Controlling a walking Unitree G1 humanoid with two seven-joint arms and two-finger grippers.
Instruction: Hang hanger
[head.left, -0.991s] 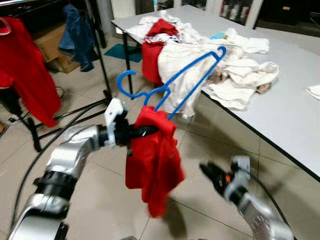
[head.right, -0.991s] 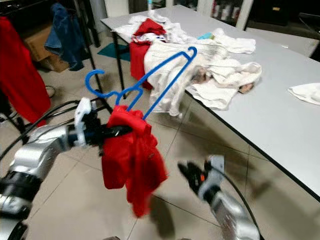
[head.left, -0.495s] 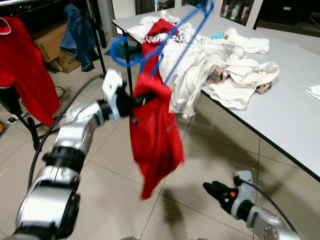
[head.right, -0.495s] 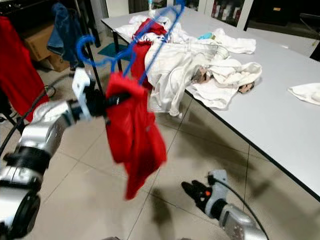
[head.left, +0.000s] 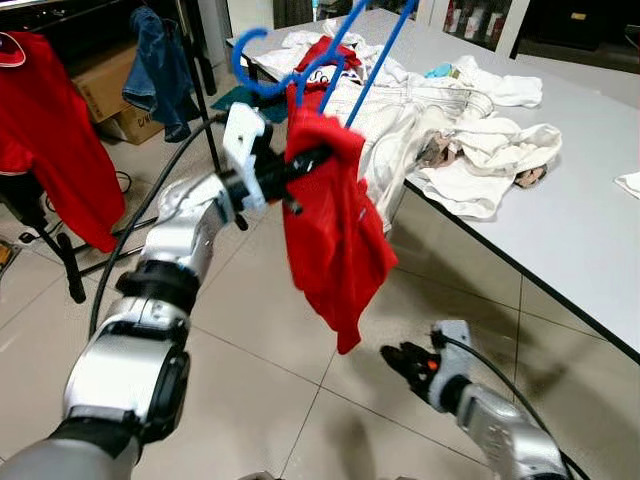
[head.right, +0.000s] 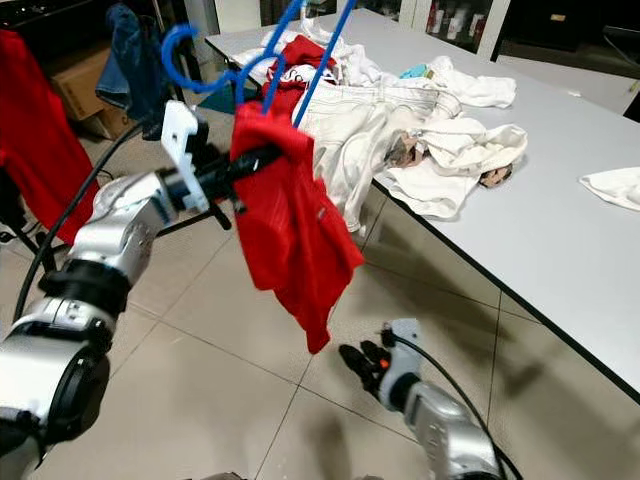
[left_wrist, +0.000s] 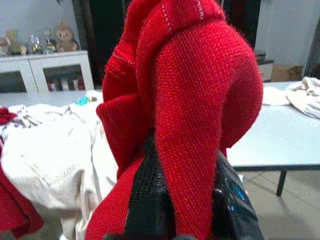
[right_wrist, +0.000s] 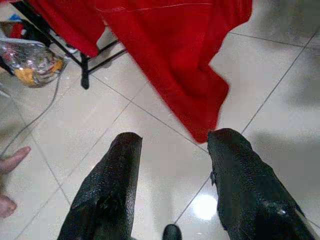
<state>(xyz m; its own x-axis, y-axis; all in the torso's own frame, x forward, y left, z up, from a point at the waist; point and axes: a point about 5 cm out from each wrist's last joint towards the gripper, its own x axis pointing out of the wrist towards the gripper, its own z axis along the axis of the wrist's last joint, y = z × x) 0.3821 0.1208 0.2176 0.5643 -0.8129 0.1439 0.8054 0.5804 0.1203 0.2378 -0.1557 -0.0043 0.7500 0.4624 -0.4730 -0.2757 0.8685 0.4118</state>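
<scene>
A blue plastic hanger (head.left: 330, 50) carries a red knitted garment (head.left: 338, 230) that hangs off it in a long drape. My left gripper (head.left: 300, 165) is raised at chest height and shut on the red garment at the hanger's shoulder; the wrist view has red knit (left_wrist: 200, 100) wrapped over its black fingers (left_wrist: 150, 200). The hanger's hook (head.right: 178, 48) curls up toward the left. Low down over the floor tiles, my right gripper (head.left: 400, 360) stands open below the garment's hem (right_wrist: 200, 125), holding nothing.
A grey table (head.left: 570, 210) at the right holds a heap of white and red laundry (head.left: 440, 110). A black clothes rack (head.left: 200, 90) at the left carries a red garment (head.left: 50, 130) and a blue denim piece (head.left: 155, 70). A person's toes (right_wrist: 10, 165) rest on the tiles.
My left arm has swung the hanger and garment right and up, the hem still swaying. The right gripper has shifted slightly left, low over the floor.
</scene>
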